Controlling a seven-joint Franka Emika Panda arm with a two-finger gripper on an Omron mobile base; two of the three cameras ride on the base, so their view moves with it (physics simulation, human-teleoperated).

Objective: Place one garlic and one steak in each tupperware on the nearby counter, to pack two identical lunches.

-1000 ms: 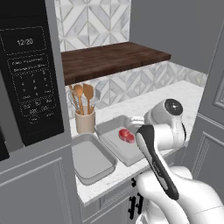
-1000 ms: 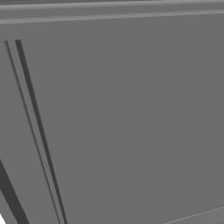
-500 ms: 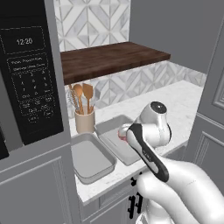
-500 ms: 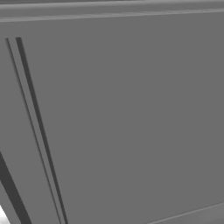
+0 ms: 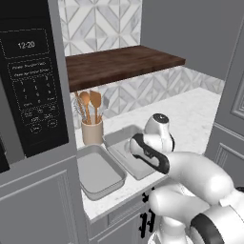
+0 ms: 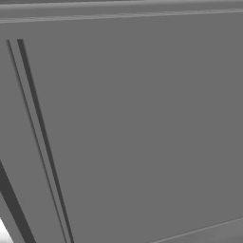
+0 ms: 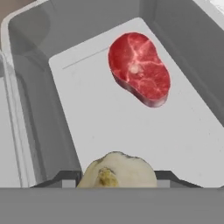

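In the hand view a pale cream garlic (image 7: 117, 169) sits between the finger tips of my gripper (image 7: 117, 176), which is shut on it. It hangs low over the near end of a grey tupperware (image 7: 70, 33). A red marbled steak (image 7: 139, 68) lies flat on a white cutting board in that tray, towards its far end. In the left base view my arm bends down over this right-hand tupperware (image 5: 116, 139) and hides its inside. The left-hand tupperware (image 5: 97, 172) beside it holds nothing. Both stand on the white counter (image 5: 193, 116).
A beige jar of wooden utensils (image 5: 92, 129) stands just behind the trays. A dark wooden shelf (image 5: 119, 64) hangs above the counter, and a black microwave (image 5: 28, 86) is at the left. A plain grey panel (image 6: 133, 123) stands close in the right base view.
My arm has swung left and lowered over the right-hand tray, and it now hides the steak in the left base view. The grip stays the same.
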